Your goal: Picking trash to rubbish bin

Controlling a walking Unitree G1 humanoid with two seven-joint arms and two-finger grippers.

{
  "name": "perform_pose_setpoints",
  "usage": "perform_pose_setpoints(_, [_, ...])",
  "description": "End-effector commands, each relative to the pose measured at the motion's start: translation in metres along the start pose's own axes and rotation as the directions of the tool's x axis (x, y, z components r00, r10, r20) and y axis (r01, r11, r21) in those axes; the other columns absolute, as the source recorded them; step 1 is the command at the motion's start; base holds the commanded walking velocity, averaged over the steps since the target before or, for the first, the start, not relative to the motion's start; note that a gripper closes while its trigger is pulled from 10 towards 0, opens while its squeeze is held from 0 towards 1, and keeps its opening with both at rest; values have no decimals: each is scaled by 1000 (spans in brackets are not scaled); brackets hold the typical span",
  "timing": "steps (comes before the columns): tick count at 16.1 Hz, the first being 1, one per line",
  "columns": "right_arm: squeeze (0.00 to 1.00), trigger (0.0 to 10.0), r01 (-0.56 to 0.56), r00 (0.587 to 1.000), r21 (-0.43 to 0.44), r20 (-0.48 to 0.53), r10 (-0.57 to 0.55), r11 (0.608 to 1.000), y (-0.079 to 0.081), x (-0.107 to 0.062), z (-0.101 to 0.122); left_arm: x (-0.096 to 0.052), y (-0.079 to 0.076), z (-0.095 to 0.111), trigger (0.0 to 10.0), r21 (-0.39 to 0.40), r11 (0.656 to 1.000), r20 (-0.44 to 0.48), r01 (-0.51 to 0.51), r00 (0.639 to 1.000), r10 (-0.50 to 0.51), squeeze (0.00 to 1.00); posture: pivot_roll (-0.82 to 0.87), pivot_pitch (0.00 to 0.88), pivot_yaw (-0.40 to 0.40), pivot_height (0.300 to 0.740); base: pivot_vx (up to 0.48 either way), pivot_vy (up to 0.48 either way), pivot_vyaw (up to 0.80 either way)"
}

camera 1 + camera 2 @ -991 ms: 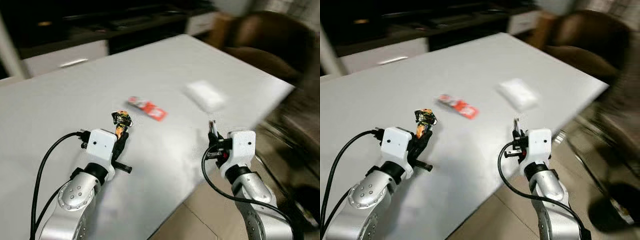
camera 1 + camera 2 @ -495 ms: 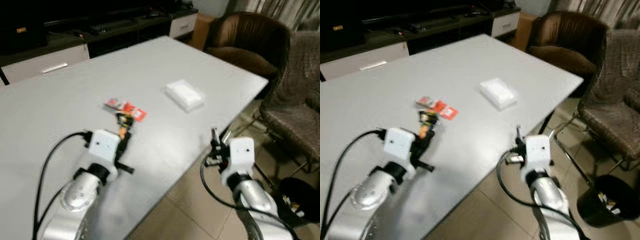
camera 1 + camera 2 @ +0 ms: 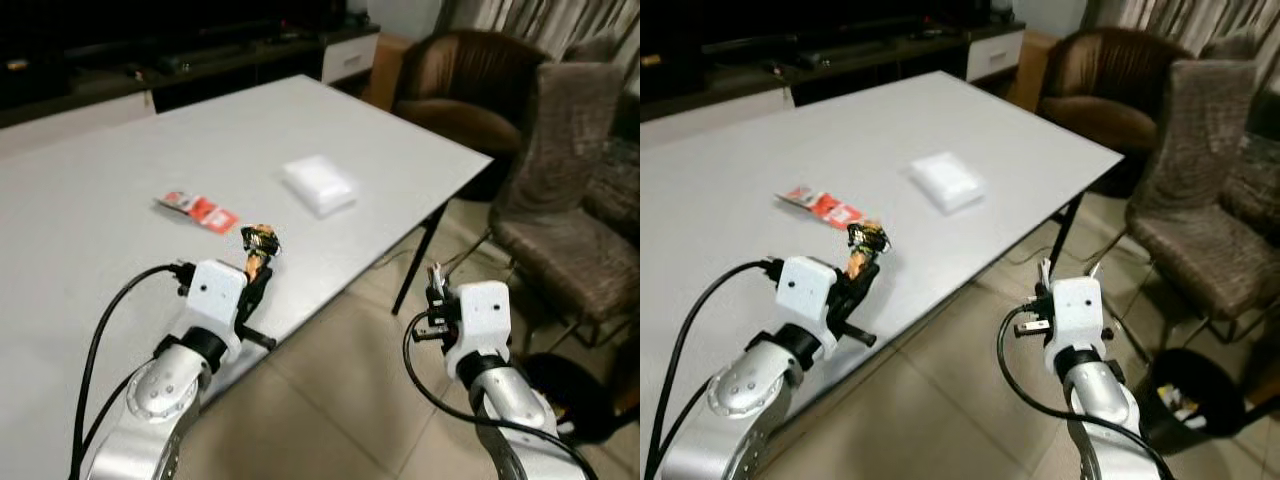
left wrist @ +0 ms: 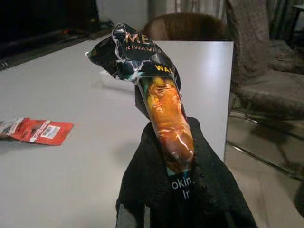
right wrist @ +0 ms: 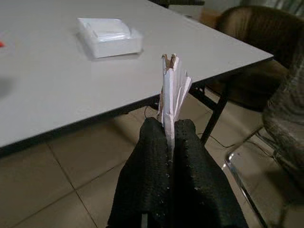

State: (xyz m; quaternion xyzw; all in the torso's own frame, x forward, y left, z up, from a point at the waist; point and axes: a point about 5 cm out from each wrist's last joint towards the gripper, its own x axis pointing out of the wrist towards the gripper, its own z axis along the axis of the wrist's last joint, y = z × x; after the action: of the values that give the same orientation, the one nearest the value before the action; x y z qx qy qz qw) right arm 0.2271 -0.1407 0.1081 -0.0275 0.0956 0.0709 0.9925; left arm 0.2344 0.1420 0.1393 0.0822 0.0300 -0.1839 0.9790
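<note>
Two grippers each held trash: the left gripper (image 4: 178, 190) pinched an orange-and-black wrapper (image 4: 156, 90) above the white table (image 3: 120, 170), the right gripper (image 5: 170, 142) clamped what looked like folded paper (image 5: 172, 90). At four o'clock stood the black bin (image 3: 1195, 395).

- You can't read the red wrapper (image 3: 198, 210) print: too small
- Your rubbish bin (image 3: 1196, 400) contents are indistinct
- The snack wrapper (image 4: 159, 102) lettering is cut off by creases
</note>
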Motion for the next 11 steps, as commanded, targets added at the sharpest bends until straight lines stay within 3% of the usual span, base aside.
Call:
perform_pose_setpoints(1, [0, 10000, -21, 1000, 9, 4, 21, 1000, 5, 0, 1, 0, 3, 1, 10000, 11, 1000, 1, -5, 1000, 5, 0, -71, 2, -66, 740, 0, -375, 0])
perform_pose_setpoints(4, [0, 10000, -31, 999, -9, -10, 31, 999, 7, 0, -2, 1, 4, 1, 10000, -9, 1000, -4, 0, 1000, 0, 0, -73, 4, -64, 740, 0, -252, 0])
perform_pose_setpoints(6, [0, 10000, -24, 1000, -14, -16, 24, 1000, 5, -1, -3, 1, 5, -2, 10000, -47, 999, -28, -6, 1000, 5, 0, -74, 5, -63, 740, 0, 480, 0])
perform_pose_setpoints(9, [0, 10000, 0, 999, -2, -48, 0, 1000, 3, -1, -8, 1, 5, -3, 10000, -64, 998, -16, -3, 1000, 2, 0, -77, 3, -63, 740, 0, 0, 0])
perform_pose_setpoints(11, [0, 10000, 66, 992, 35, -114, -61, 997, -5, -3, -21, 2, 5, -6, 10000, -28, 1000, -34, 1, 999, -2, 0, -76, 0, -66, 740, 0, 0, -800])
